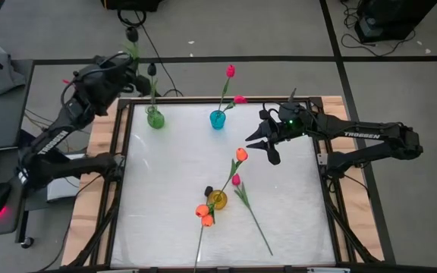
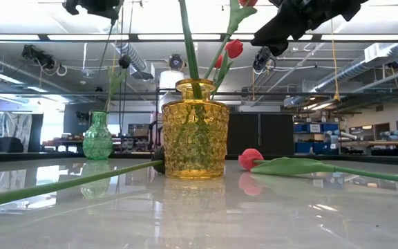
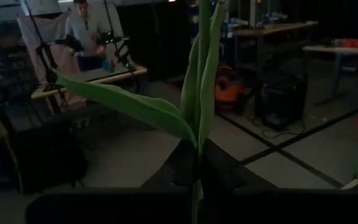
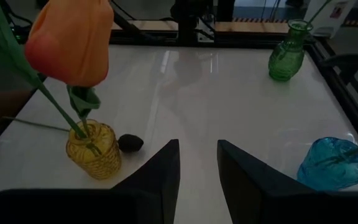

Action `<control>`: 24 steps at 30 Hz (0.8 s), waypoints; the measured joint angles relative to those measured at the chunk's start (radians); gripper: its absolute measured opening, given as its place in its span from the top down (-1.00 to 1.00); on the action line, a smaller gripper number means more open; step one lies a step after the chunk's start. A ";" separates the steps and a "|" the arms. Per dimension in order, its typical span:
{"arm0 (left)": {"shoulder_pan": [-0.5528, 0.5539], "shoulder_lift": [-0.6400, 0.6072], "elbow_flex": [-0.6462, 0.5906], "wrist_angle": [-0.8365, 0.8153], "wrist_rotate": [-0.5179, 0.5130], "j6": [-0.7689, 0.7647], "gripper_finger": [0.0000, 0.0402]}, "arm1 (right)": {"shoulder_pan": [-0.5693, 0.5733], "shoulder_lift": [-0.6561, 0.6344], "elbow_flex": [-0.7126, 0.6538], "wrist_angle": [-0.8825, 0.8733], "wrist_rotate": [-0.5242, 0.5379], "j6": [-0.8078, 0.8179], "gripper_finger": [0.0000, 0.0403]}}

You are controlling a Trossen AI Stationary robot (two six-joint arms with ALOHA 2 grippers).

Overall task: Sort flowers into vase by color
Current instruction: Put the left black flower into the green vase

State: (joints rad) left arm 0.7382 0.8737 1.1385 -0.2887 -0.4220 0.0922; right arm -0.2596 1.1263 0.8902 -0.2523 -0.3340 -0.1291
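Note:
My left gripper (image 1: 136, 67) is beyond the table's far left corner, raised and shut on a tulip (image 3: 199, 93) with a long green stem and leaves; its dark bud (image 1: 132, 35) shows only in the high view. My right gripper (image 4: 197, 165) hovers open over the table's right half with nothing between its fingers. A green vase (image 1: 155, 117) holds a black-budded flower (image 1: 152, 69). A blue vase (image 1: 217, 119) holds pink flowers (image 1: 230, 71). A yellow vase (image 1: 217, 199) holds orange flowers (image 1: 241, 155). A black flower and a pink one (image 1: 236, 180) lie on the table. My left gripper pinches the tulip's stem (image 3: 197, 171) between its two fingers, just below where the leaves branch off. The fingers lie level and across the stem. The flower is lifted clear and stands roughly upright, its leaves and stem rising above the fingers.
A black flower (image 4: 130, 143) lies on the table beside the yellow vase. Wooden rails (image 1: 101, 136) frame the white tabletop. The stems of the lying flowers (image 1: 258, 227) run toward the near edge. Bare tabletop (image 1: 173, 167) spreads between the vases.

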 joint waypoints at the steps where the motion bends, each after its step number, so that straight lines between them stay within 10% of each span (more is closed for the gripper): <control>1: 0.015 0.001 0.000 -0.012 0.015 -0.005 0.90 | 0.000 0.000 0.000 0.000 0.000 0.000 0.42; 16: 0.028 -0.042 -0.010 -0.110 0.092 -0.057 0.90 | 0.000 0.000 0.000 0.000 -0.001 0.006 0.42; 24: 0.029 -0.238 -0.326 0.175 0.087 -0.070 0.90 | 0.000 0.000 0.000 -0.001 -0.001 0.006 0.42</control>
State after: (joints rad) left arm 0.7671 0.6361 0.8121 -0.1140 -0.3351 0.0226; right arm -0.2596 1.1263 0.8902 -0.2530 -0.3347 -0.1226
